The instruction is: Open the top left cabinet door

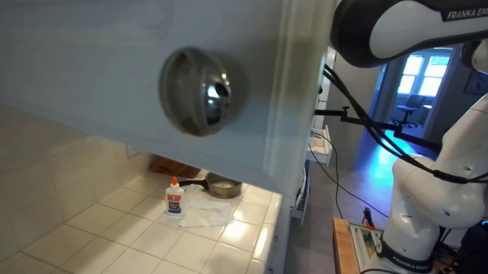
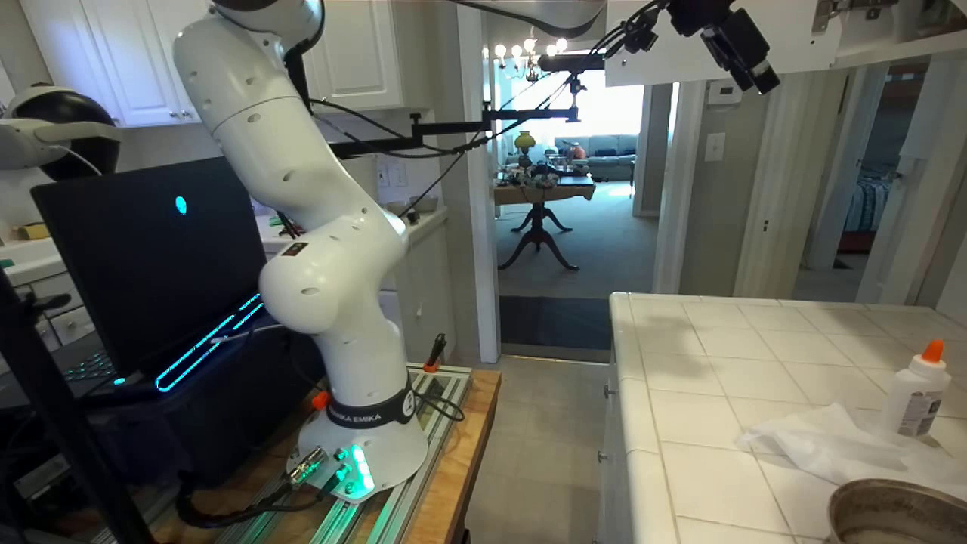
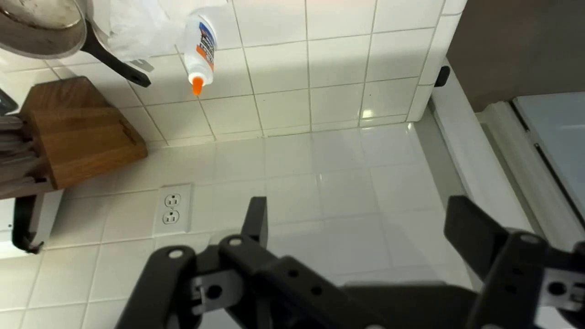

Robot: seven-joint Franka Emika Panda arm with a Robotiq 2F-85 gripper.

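The top left cabinet door [image 1: 107, 69] hangs large and close in an exterior view, its moulded outer face and round silver knob [image 1: 195, 91] towards the camera. It stands open, swung out from its cabinet; its inner side [image 2: 668, 64] and a hinge [image 2: 825, 13] show in an exterior view. My gripper [image 2: 758, 78] points downward by that inner side, near the hinge; whether it touches the door I cannot tell. Behind the door, the hand is hidden in an exterior view. In the wrist view the gripper [image 3: 358, 205] is open, its fingers [image 3: 257, 219] wide apart around nothing.
A glue bottle [image 1: 174, 198], white paper [image 1: 207, 213] and a pan [image 1: 224, 186] stand on the tiled counter [image 2: 702, 476] below. A knife block [image 3: 87, 132] and wall outlet [image 3: 172, 209] show in the wrist view. The cabinet's bottom edge [image 2: 891, 54] is right of the gripper.
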